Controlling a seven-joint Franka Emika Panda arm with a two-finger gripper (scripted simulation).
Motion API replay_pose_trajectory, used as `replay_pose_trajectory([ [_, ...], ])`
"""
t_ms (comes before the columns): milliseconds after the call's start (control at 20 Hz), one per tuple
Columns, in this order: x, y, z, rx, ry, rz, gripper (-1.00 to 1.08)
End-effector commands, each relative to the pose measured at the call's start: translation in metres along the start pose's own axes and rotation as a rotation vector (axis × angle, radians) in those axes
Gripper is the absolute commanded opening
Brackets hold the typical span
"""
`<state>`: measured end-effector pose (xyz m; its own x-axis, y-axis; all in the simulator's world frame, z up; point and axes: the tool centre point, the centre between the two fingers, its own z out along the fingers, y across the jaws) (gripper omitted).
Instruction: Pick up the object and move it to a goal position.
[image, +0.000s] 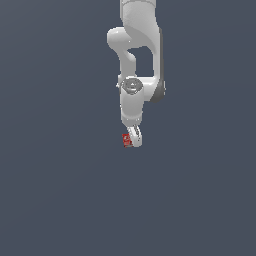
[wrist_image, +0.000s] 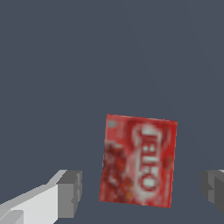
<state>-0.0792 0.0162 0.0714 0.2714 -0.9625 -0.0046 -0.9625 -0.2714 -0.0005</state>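
Observation:
The object is a small red box (wrist_image: 138, 159) with whitish label lettering, lying flat on the dark grey floor. In the wrist view it sits between my gripper's (wrist_image: 142, 190) two grey finger pads (wrist_image: 70, 192), with a clear gap on each side. The gripper is open and touches nothing. In the exterior view the white arm hangs straight down and the gripper (image: 133, 141) is low over the floor, with the red box (image: 127, 140) showing at its side toward the exterior view's left, partly hidden by a finger.
A plain dark grey floor (image: 60, 200) fills both views. No other objects, walls or goal marker show.

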Motion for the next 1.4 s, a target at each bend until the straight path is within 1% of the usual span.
replay_pose_trajectory([
  [0,-0.001,0.003,0.002,0.000,0.002,0.039,1.00],
  [300,-0.003,0.006,0.006,0.000,0.004,0.087,1.00],
  [650,-0.003,0.006,0.008,0.000,0.004,0.089,1.00],
  [1150,-0.003,0.007,0.047,-0.001,0.004,0.093,1.00],
  [1350,-0.003,0.007,0.055,-0.001,0.004,0.094,1.00],
])
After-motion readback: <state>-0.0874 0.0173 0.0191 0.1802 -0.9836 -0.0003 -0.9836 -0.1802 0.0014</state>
